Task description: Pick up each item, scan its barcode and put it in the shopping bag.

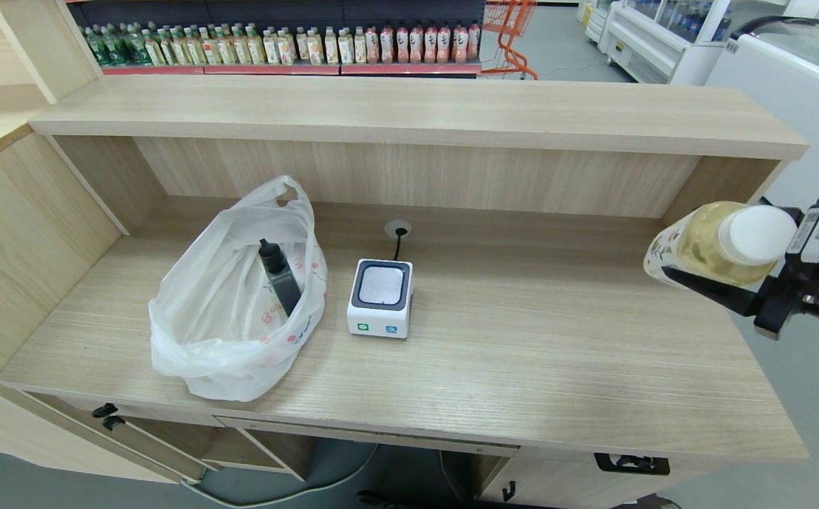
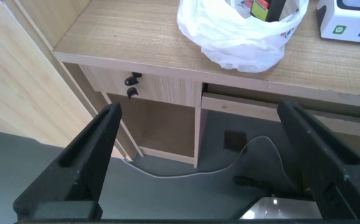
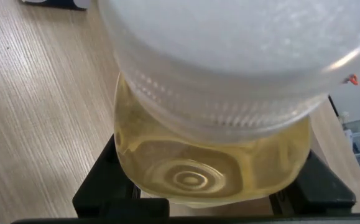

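Your right gripper [image 1: 716,272] grips the bottle [image 1: 706,244], held level off the counter's [image 1: 557,353] right edge, base pointing left at the scanner [image 1: 380,297] mid-counter; the bag [image 1: 232,332] lies beyond it. Your left gripper [image 2: 198,162] hangs wide open off the front edge.

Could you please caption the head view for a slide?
Right claw holds a white-capped bottle of yellow drink by the wooden counter with white box scanner and white plastic bag.

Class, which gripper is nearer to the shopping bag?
Left. Left gripper: off the counter's front edge, near the shopping bag. Right gripper: at the counter's right end, holding a drink bottle.
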